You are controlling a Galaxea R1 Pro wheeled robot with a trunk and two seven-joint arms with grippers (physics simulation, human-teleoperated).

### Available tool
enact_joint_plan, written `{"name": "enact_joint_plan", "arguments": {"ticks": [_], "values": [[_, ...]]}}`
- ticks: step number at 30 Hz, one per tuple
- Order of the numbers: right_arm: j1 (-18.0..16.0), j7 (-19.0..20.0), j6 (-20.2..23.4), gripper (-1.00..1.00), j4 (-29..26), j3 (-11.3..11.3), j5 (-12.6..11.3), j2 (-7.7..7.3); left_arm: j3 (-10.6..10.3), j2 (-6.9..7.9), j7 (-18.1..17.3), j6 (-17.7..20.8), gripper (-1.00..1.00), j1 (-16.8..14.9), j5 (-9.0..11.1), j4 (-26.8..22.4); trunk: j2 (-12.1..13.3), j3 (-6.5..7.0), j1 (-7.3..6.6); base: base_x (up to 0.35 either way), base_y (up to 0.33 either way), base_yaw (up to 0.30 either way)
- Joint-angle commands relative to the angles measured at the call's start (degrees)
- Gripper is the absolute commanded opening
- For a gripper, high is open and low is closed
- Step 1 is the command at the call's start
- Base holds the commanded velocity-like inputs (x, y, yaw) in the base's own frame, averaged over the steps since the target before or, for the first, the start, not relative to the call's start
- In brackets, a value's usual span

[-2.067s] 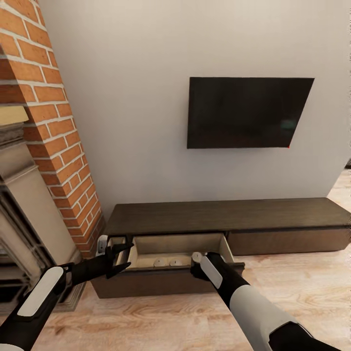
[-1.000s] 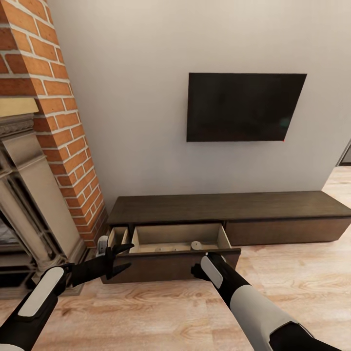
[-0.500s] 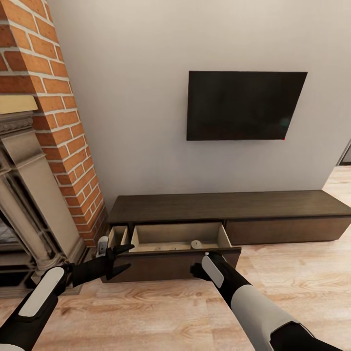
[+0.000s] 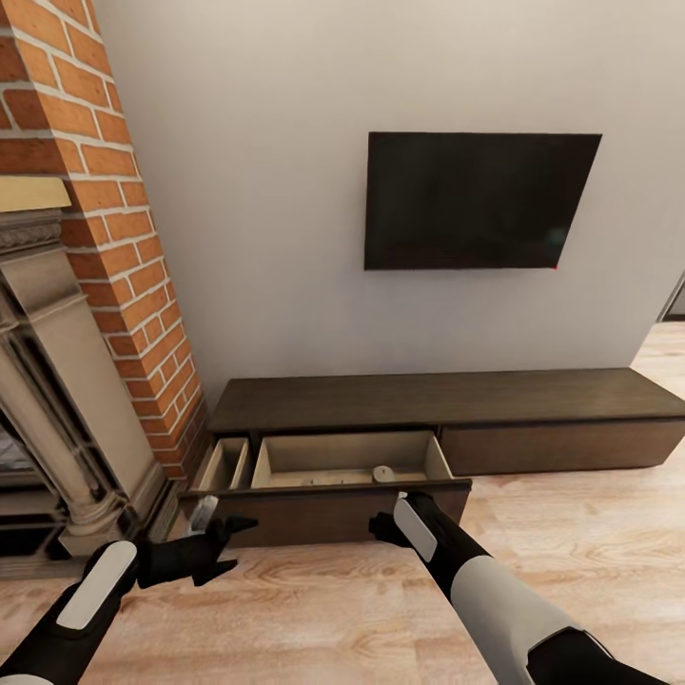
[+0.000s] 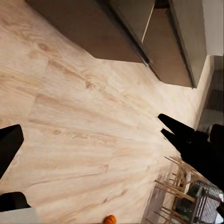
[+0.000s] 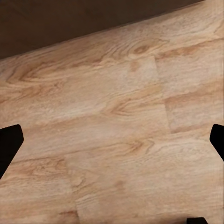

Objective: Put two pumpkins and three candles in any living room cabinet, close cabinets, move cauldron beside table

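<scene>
Presently I see the long dark-brown wooden cabinet [image 4: 447, 404] with its drawer out, three beige candles [image 4: 382, 474] inside. My left gripper [image 4: 226, 549] and right gripper [image 6: 112, 144] hang over the plank floor [image 4: 314, 609], fingers apart, empty. A small orange pumpkin [image 5: 109, 220] lies on the floor.

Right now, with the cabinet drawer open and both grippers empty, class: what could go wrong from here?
1. The open drawer of the cabinet could get shut with a pumpkin on the floor.
2. Left gripper and right gripper hang near the drawer front; a forward move might bump it.
</scene>
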Motion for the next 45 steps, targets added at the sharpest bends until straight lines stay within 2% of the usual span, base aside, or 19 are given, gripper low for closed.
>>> {"name": "enact_joint_plan", "arguments": {"ticks": [1, 4, 5, 9, 10, 13, 15, 19, 23, 26, 30, 34, 36, 42, 45], "values": [[-0.01, 0.00, -0.01, 1.00, 0.00, 0.02, 0.02, 0.01, 0.01, -0.21, 0.05, -0.61, 1.00, -0.01, -0.79, 0.57, -0.42, -0.18, 0.23, 0.000, 0.000, 0.000], [0.00, 0.00, -0.04, 1.00, 0.00, 0.16, 0.06, 0.03, -0.04, -1.49, 0.18, -5.76, 1.00, -0.01, -5.99, 4.34, -1.62, -0.72, 0.88, 0.000, 0.000, 0.000], [-0.01, 0.00, -0.06, 1.00, 0.00, 0.20, 0.07, 0.03, -0.11, -1.70, 0.19, -6.63, 1.00, -0.01, -6.91, 4.95, -2.02, -0.90, 1.10, 0.000, 0.000, 0.000], [0.04, 0.00, -0.12, 1.00, 0.00, 0.44, 0.15, 0.04, -1.89, -4.06, 0.40, -12.23, 1.00, -0.01, -15.47, 7.25, -3.63, -1.62, 1.98, 0.000, 0.000, 0.000], [0.04, 0.00, -0.13, 1.00, 0.00, 0.48, 0.15, 0.04, -2.05, -4.39, 0.47, -13.11, 1.00, -0.01, -16.63, 7.34, -4.03, -1.80, 2.20, 0.000, 0.000, 0.000], [0.05, 0.00, -0.17, 1.00, 0.00, 0.61, 0.21, 0.04, -2.52, -5.74, 0.87, -18.57, 1.00, -0.01, -23.23, 7.63, -5.23, -2.34, 2.86, 0.000, 0.000, 0.000], [0.05, 0.00, -0.24, 1.00, 0.00, 0.69, 0.24, 0.04, -2.62, -6.19, 1.04, -20.49, 1.00, -0.01, -26.43, 7.71, -6.03, -2.70, 3.30, 0.000, 0.000, 0.000], [0.16, 0.05, -2.73, 1.00, 0.05, 0.82, 0.49, -0.01, -2.71, -6.62, 1.09, -23.63, 1.00, -0.01, -28.65, 7.76, -7.64, -3.41, 4.18, 0.000, 0.000, 0.000], [0.28, 0.08, -6.71, 1.00, 0.40, 0.85, 3.10, -0.01, -2.91, -6.86, 1.16, -28.25, 1.00, -0.01, -31.07, 7.81, -9.24, -4.13, 5.06, 0.000, 0.000, 0.000], [0.30, 0.18, -8.61, 1.00, 0.52, 0.79, 6.93, 0.08, -3.75, -8.45, 1.90, -31.34, 1.00, -0.02, -35.98, 8.07, -10.44, -4.67, 5.72, 0.000, 0.000, 0.000], [0.31, 1.20, -10.55, 1.00, 0.61, 0.66, 8.91, 0.04, -4.04, -10.40, 2.84, -32.99, 1.00, -0.14, -39.73, 8.15, -12.05, -5.39, 6.59, 0.000, 0.000, 0.000], [0.44, 4.11, -11.99, 1.00, 1.76, 0.61, 9.38, -0.17, -4.17, -12.52, 4.62, -33.34, 1.00, -0.19, -40.68, 8.17, -13.65, -6.11, 7.47, 0.000, 0.000, 0.000], [0.47, 5.25, -12.34, 1.00, 2.70, 0.60, 9.49, -0.64, -4.23, -13.10, 5.80, -33.55, 1.00, -0.24, -40.85, 8.17, -14.45, -6.47, 7.91, 0.000, 0.000, 0.000], [0.53, 6.24, -15.56, 1.00, 3.48, 0.67, 9.56, -1.51, -4.31, -13.47, 6.70, -34.97, 1.00, -0.27, -41.31, 8.18, -16.86, -7.54, 9.23, 0.000, 0.000, 0.000], [0.58, 6.36, -16.58, 1.00, 3.77, 0.68, 9.57, -1.59, -4.34, -13.50, 6.78, -36.75, 1.00, -0.27, -43.42, 8.18, -18.06, -8.08, 9.89, 0.000, 0.000, 0.000]]}}
